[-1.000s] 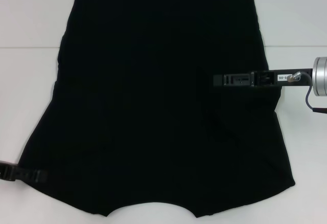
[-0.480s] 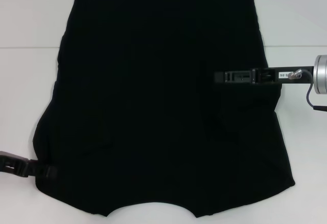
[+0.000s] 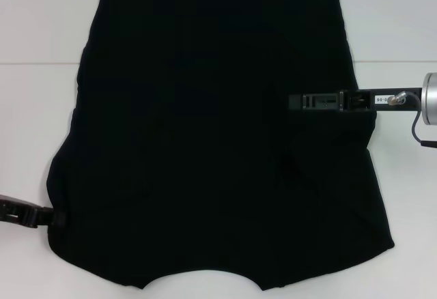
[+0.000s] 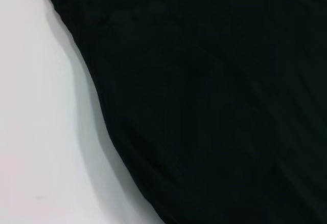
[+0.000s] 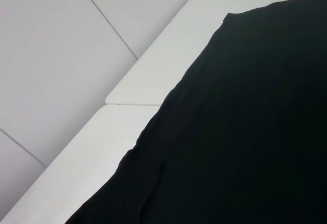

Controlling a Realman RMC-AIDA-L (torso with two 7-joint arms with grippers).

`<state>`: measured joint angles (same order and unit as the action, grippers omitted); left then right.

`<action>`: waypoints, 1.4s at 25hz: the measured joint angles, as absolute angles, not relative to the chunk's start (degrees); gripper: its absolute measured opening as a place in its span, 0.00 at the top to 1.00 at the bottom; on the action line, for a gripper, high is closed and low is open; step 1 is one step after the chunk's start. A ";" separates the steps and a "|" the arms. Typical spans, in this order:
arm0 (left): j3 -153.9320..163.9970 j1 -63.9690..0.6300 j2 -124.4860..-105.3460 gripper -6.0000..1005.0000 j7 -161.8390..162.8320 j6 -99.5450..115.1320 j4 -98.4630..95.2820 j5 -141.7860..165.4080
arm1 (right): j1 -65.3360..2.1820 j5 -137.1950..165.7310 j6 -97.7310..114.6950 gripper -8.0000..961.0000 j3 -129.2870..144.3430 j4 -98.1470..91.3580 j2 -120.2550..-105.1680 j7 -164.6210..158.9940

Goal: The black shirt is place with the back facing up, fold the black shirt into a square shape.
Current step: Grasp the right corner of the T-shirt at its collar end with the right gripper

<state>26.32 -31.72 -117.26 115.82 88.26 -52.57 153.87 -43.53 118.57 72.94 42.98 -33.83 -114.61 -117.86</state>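
Black shirt (image 3: 218,142) spread flat on the white table (image 3: 34,108), covering most of the head view from 12 o'clock down to 6, plain black side up, no lettering showing. Curved neckline cutout sitting at the 6 o'clock edge. Fabric along the 8 o'clock edge bunched and pushed inward a bit, a soft bulge there instead of a straight line.

Left hand (image 3: 58,218) down at 8 o'clock, right at that bunched edge, tip touching or tucked into the fabric. Can't tell whether open or closed, black on black and mostly cut off at the border. Left wrist view just full of shirt (image 4: 214,101) with a curved hem against bare table (image 4: 36,132), no fingers visible.

Right hand (image 3: 293,101) coming in from 3 o'clock, stretched out level over the shirt's right portion, silver wrist hanging past the fabric edge over the table. Fingers seen edge-on, so no telling whether open or closed, or whether actually touching the cloth. Slight crease in the fabric just below it. Right wrist view showing shirt (image 5: 245,132) edge running diagonally across the table (image 5: 148,81), a seam between two table panels, grey tiled floor (image 5: 51,45) beyond.
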 joint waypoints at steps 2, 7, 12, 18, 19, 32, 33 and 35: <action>26.29 -31.72 -117.25 0.64 115.86 88.17 -52.56 153.86 | -43.40 118.56 72.95 0.05 42.97 -33.82 -114.61 -117.86; 26.08 -31.75 -117.16 0.76 115.89 88.15 -52.55 153.84 | -43.19 118.67 72.67 0.06 42.97 -33.62 -114.40 -118.37; 25.59 -32.05 -116.93 0.92 116.41 89.83 -52.69 151.71 | -43.02 122.72 73.92 0.08 43.41 -33.46 -112.63 -123.81; 24.38 -31.82 -116.71 0.92 116.12 91.50 -51.85 146.91 | -40.18 126.93 82.14 0.08 42.98 -33.92 -108.60 -130.68; 23.96 -31.76 -116.71 0.92 116.03 91.37 -51.47 146.56 | -39.33 126.98 83.98 0.08 42.89 -33.97 -107.90 -131.43; 21.27 -30.86 -116.75 0.92 114.83 91.22 -49.15 145.09 | -32.74 130.35 93.67 0.08 42.27 -33.29 -105.34 -134.16; 21.26 -30.86 -116.70 0.92 114.67 91.20 -48.99 145.09 | -32.65 130.52 93.55 0.08 42.27 -33.28 -105.47 -134.06; 21.24 -30.85 -116.62 0.92 114.52 91.09 -48.90 145.09 | -32.63 131.11 93.32 0.08 42.27 -33.28 -105.76 -134.00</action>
